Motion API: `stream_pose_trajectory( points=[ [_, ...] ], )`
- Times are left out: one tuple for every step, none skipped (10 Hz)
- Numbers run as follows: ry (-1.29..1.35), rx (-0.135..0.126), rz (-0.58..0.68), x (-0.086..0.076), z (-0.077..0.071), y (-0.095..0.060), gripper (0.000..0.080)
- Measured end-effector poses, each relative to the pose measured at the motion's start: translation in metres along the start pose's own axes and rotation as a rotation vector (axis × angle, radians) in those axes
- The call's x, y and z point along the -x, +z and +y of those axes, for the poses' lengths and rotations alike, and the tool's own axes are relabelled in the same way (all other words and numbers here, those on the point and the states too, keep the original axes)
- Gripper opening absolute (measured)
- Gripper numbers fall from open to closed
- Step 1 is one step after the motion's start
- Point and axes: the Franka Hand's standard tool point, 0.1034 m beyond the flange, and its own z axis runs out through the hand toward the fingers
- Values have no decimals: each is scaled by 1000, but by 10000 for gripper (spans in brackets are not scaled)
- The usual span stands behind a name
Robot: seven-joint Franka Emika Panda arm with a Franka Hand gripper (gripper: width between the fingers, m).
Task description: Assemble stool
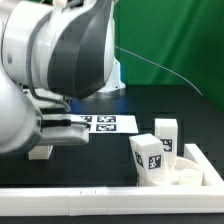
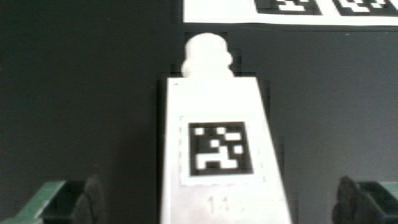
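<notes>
In the wrist view a white stool leg lies flat on the dark table, tag up, its peg pointing toward the marker board. My gripper is open, with one dark fingertip on each side of the leg's blunt end, not touching it. In the exterior view the gripper hangs low under the arm, and only a bit of that leg shows. The round seat disc lies at the exterior view's right. Two more legs stand upright in it.
The marker board lies just beyond the gripper. A long white border rail runs along the front and turns up the exterior view's right side, boxing in the seat. A thin cable hangs at the back.
</notes>
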Motion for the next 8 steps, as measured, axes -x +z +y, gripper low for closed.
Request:
stream_pose_trajectory(
  points=[
    [14, 0, -13, -2, -2, 9, 649],
    [22, 3, -16, -1, -2, 10, 649],
    [23, 2, -15, -1, -1, 10, 620],
    [24, 1, -15, -1, -1, 10, 620],
    [24, 1, -15, -1, -1, 10, 439],
    [24, 0, -15, -1, -1, 10, 334],
    [24, 0, -16, -1, -1, 10, 334],
    [25, 0, -16, -1, 0, 10, 334]
  ],
)
